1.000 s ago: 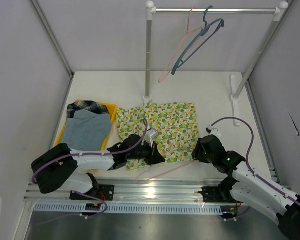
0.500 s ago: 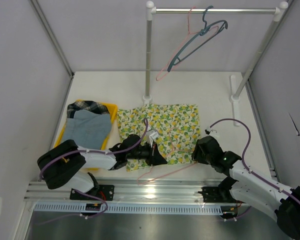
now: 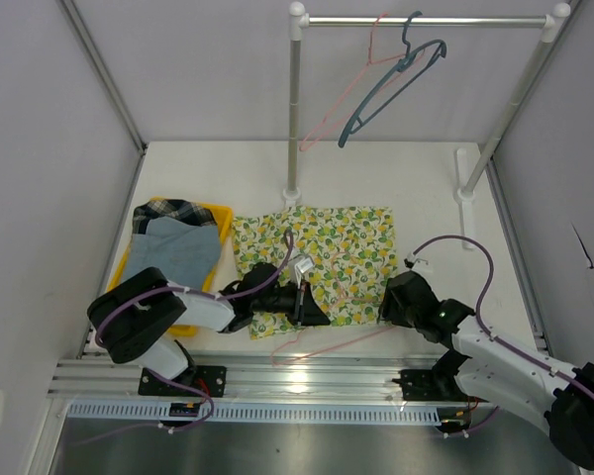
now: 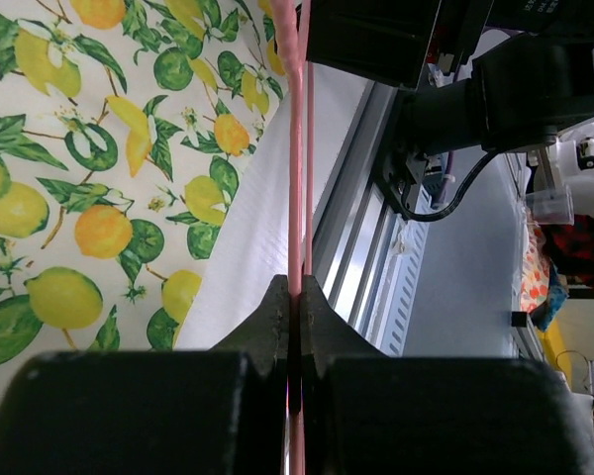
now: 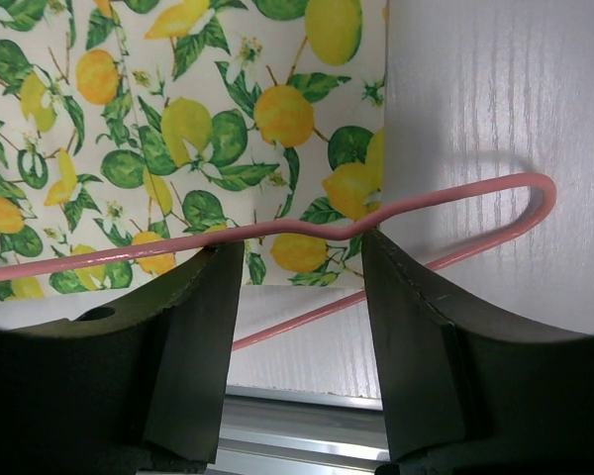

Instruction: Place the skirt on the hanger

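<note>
Skirt (image 3: 322, 247) of pale yellow-green cloth, trapezoid, densely printed with yellow lemons and green leaves, spread flat at the middle of the white counter (image 3: 426, 188), narrower edge seemingly toward 6 o'clock. Print sharp and bright, cloth mostly smooth, nothing lifted or draped yet.

Thin pink wire hanger (image 5: 277, 229), triangular, lying along the skirt's 6 o'clock edge, partly over the print and partly on bare counter, one bent corner out past the cloth toward 4 o'clock. Probably laid there so the skirt can be worked onto it without lifting either off the counter.

Left jaws closed tight on the pink wire, pinched between two dark pads in the left wrist view. Most likely a steadying hold, keeping the light wire from sliding while its other end is handled. Right jaws spread apart, the wire near the bent corner running across both fingertips, gripping nothing. Apparently lined up to take that end.

Judged early in the task: hanger secured on one side only, skirt not on it.

At 9 o'clock of the skirt, yellow tray (image 3: 221, 213) with folded blue denim shirt (image 3: 183, 257) over dark plaid shirt (image 3: 173, 211), apart from the work. At 12 o'clock, white garment rail (image 3: 426, 20) carrying thicker blue-grey hanger (image 3: 391, 89).
</note>
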`<action>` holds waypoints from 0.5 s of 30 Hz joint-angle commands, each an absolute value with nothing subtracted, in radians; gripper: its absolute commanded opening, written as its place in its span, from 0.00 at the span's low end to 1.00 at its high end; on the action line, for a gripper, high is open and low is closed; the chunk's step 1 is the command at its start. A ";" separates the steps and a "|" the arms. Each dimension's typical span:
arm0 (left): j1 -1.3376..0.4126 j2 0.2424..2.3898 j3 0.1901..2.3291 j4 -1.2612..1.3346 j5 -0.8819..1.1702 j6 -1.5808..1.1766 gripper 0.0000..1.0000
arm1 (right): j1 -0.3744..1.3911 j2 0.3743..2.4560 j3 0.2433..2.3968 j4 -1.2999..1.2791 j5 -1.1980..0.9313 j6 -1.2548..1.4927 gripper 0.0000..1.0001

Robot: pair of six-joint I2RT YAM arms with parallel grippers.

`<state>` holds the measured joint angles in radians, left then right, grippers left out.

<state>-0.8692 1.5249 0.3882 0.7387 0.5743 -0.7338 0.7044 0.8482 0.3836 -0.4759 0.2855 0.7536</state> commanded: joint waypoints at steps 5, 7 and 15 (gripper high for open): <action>-0.854 1.554 0.433 0.710 0.604 -0.706 0.00 | 0.723 0.891 0.377 -0.430 0.336 0.804 0.62; -0.850 1.563 0.434 0.706 0.601 -0.704 0.00 | 0.732 0.920 0.382 -0.417 0.336 0.807 0.63; -0.828 1.580 0.459 0.674 0.569 -0.669 0.00 | 0.721 0.980 0.416 -0.374 0.344 0.804 0.27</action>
